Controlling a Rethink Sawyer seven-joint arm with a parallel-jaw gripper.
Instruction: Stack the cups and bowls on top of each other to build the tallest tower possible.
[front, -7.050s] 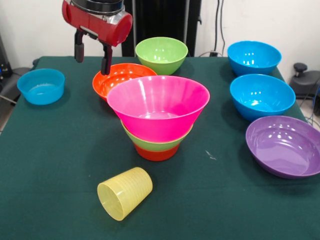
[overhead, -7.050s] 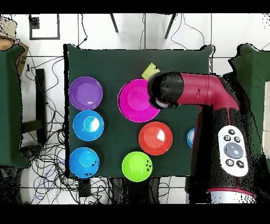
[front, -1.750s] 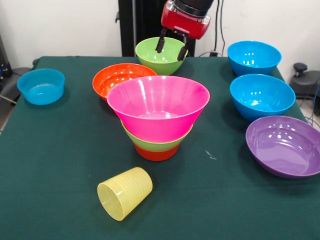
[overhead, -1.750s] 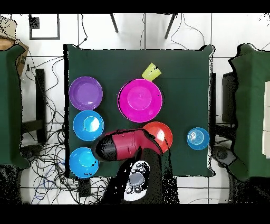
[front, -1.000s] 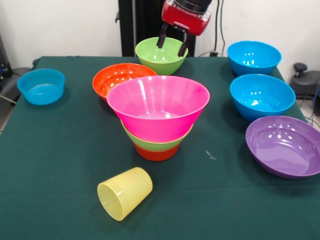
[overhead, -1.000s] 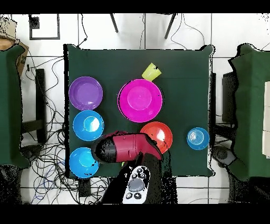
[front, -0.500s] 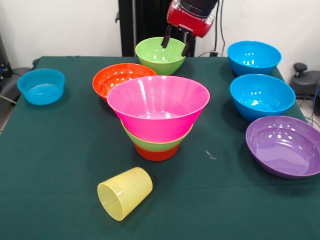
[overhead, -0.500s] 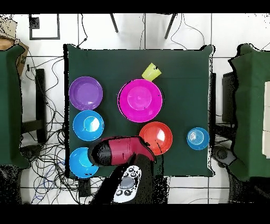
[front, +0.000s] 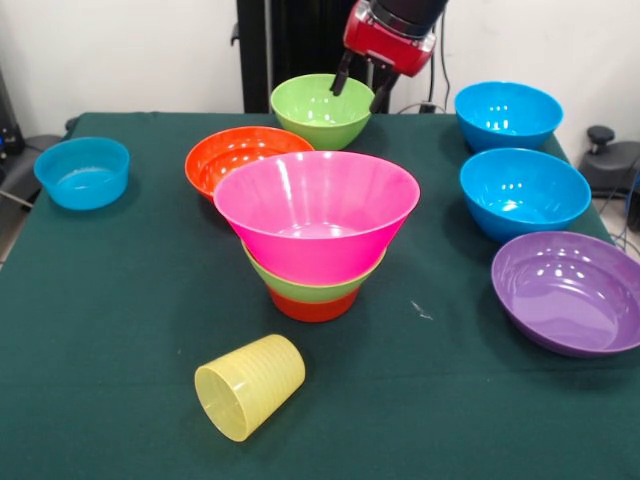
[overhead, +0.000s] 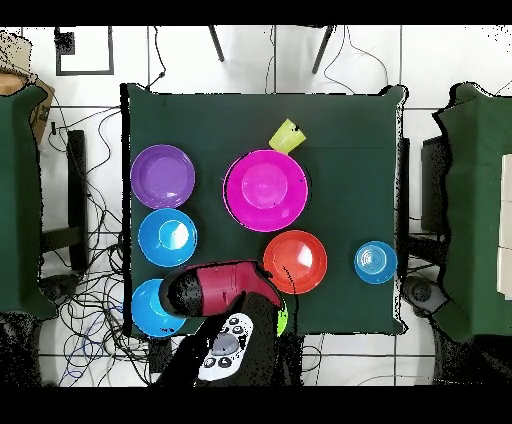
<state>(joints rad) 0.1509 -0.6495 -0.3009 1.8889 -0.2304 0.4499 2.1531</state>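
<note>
The tower stands mid-table: a big pink bowl (front: 315, 210) on a lime green bowl (front: 312, 284) on a small orange bowl (front: 312, 306). It shows from above in the overhead view (overhead: 265, 190). The pale-yellow cup (front: 250, 386) lies on its side in front of the tower, and also shows in the overhead view (overhead: 287, 135). My gripper (front: 361, 86) is open and empty, above the far right rim of a loose lime green bowl (front: 320, 110). In the overhead view my arm (overhead: 215, 290) covers most of that bowl.
A loose orange bowl (front: 243, 155) sits behind the tower at the left. Two blue bowls (front: 507, 113) (front: 524, 190) and a purple bowl (front: 568, 290) line the right side. A small blue bowl (front: 83, 171) sits far left.
My gripper has come down and moved right, from left of the lime green bowl to above its right rim. The bowl has stayed on the table. Nothing else has moved.
</note>
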